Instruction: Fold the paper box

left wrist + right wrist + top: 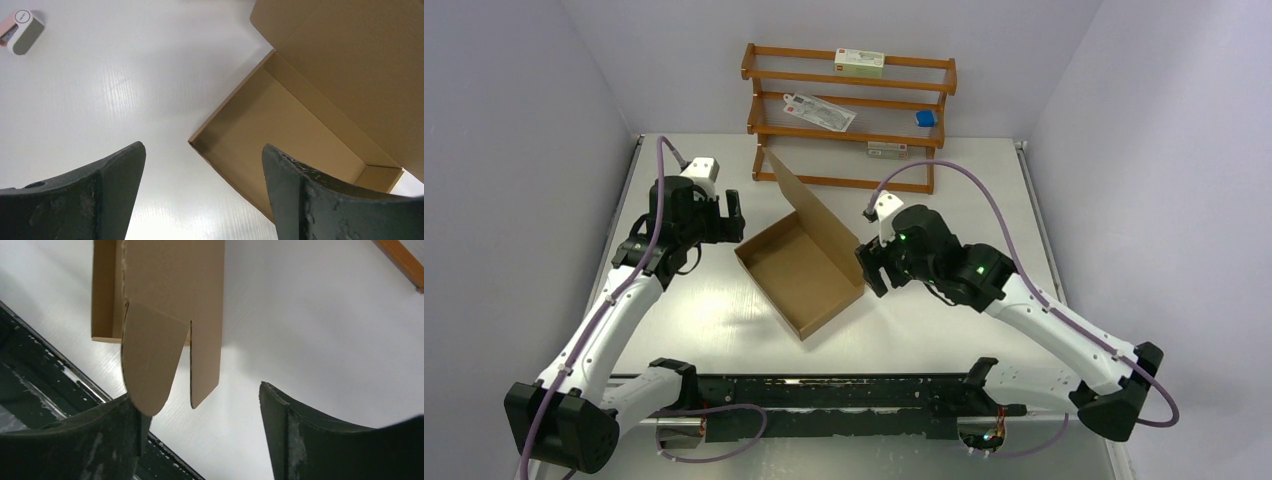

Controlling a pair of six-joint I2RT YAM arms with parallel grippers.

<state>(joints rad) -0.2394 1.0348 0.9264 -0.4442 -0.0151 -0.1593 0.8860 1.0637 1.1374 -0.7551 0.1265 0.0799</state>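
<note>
The paper box is brown cardboard and lies at the table's middle as a shallow tray, its lid standing up along the far-right side. My left gripper hovers open just left of the tray's far corner. In the left wrist view the tray lies ahead of the open left gripper, with nothing between the fingers. My right gripper is open at the box's right corner. In the right wrist view a rounded flap hangs against the left fingertip of the right gripper, not clamped.
A wooden rack holding small white cartons and a blue item stands at the back, close behind the lid. A black rail runs along the near edge. A small white and pink object lies on the table beyond the left gripper.
</note>
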